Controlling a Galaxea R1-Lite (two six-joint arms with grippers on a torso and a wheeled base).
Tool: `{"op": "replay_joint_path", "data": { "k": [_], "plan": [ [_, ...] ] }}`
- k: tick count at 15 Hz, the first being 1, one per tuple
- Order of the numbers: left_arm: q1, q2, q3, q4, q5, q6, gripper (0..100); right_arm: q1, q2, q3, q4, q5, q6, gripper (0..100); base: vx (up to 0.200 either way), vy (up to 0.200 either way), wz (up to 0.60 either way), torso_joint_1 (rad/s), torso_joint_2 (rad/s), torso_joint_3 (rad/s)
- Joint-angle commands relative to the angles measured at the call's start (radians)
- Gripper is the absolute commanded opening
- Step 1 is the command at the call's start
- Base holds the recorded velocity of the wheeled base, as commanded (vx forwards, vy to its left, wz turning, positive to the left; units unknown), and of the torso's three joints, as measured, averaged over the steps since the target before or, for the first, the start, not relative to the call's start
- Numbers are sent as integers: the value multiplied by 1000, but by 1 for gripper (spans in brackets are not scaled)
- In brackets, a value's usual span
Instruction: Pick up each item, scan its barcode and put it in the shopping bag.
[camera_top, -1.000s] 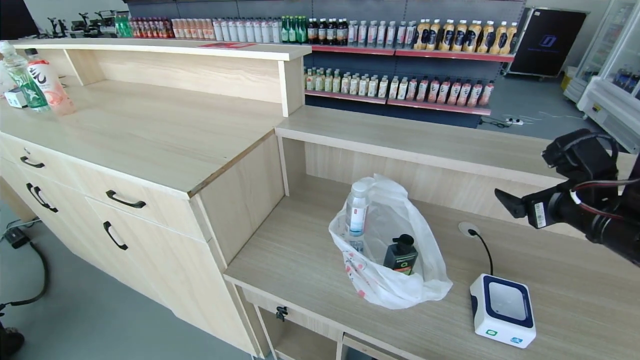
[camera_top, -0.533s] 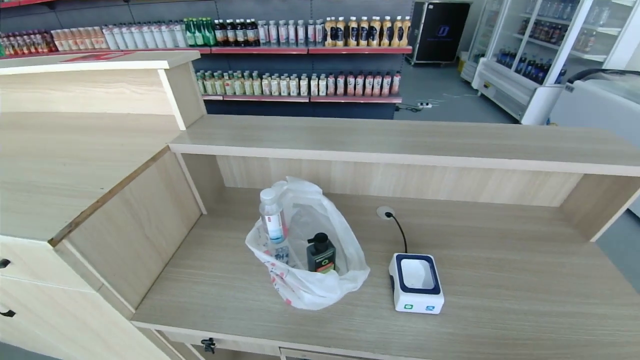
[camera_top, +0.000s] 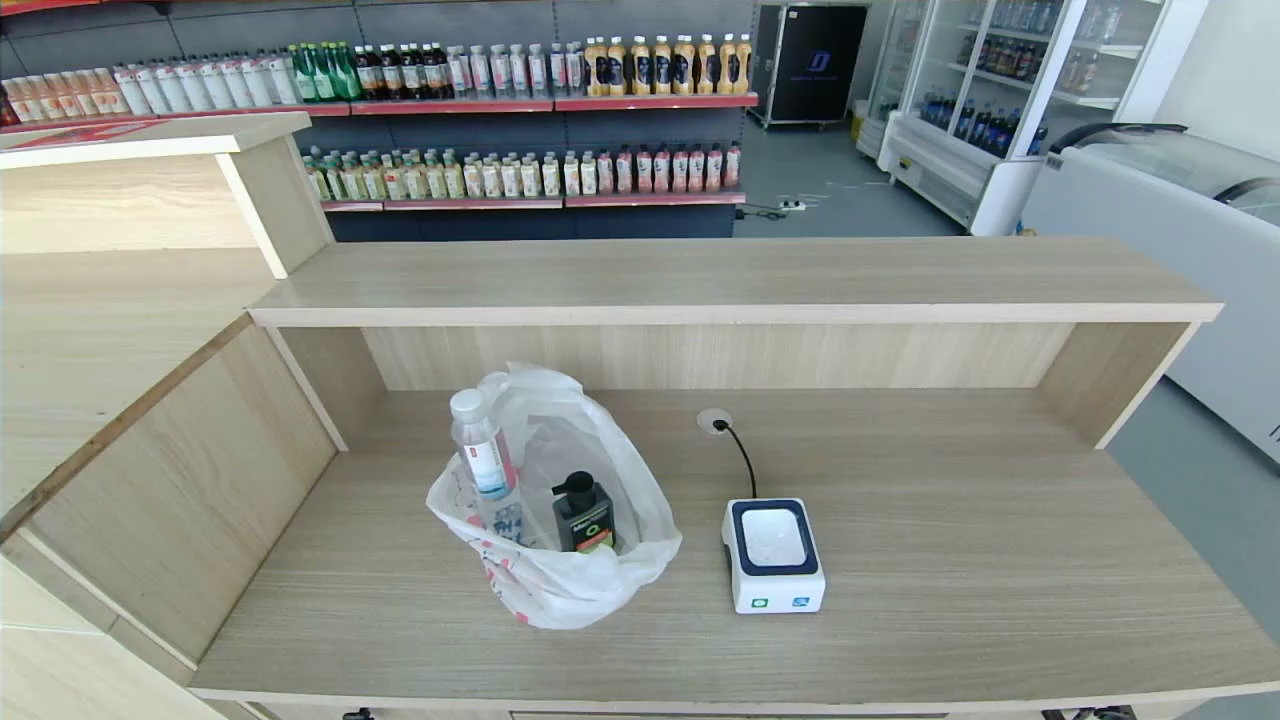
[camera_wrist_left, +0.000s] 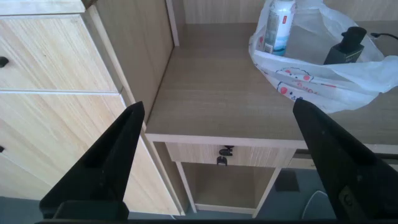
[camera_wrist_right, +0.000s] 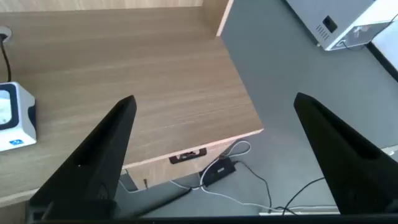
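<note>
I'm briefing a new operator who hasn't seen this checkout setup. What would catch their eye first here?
The white shopping bag sits open on the lower counter, a clear water bottle and a dark pump bottle standing inside. To its right is the white-and-navy barcode scanner, its black cable running to a hole in the countertop. Shelves of drink bottles line the back.

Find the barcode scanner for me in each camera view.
Head view: scanner on the counter, right of the shopping bag.
Left wrist view: not in it; shopping bag sits there.
Right wrist view: scanner cut by the frame edge.
Shared landmark: the counter's wood top.
</note>
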Motion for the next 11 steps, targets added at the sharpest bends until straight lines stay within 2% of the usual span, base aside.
{"op": "replay_joint_path", "data": {
  "k": [1,4,5,11],
  "plan": [
    [0,0,0,0,0,0,100,52,-399,361,-36,33,44,100,0,0,0,0,0,0],
    [0,0,0,0,0,-1,100,58,-487,371,-74,86,52,100,0,0,0,0,0,0],
    [0,0,0,0,0,0,100,54,-489,378,-76,88,90,100,0,0,0,0,0,0],
    [0,0,0,0,0,-1,100,54,-491,388,-81,90,104,100,0,0,0,0,0,0]
  ]
}}
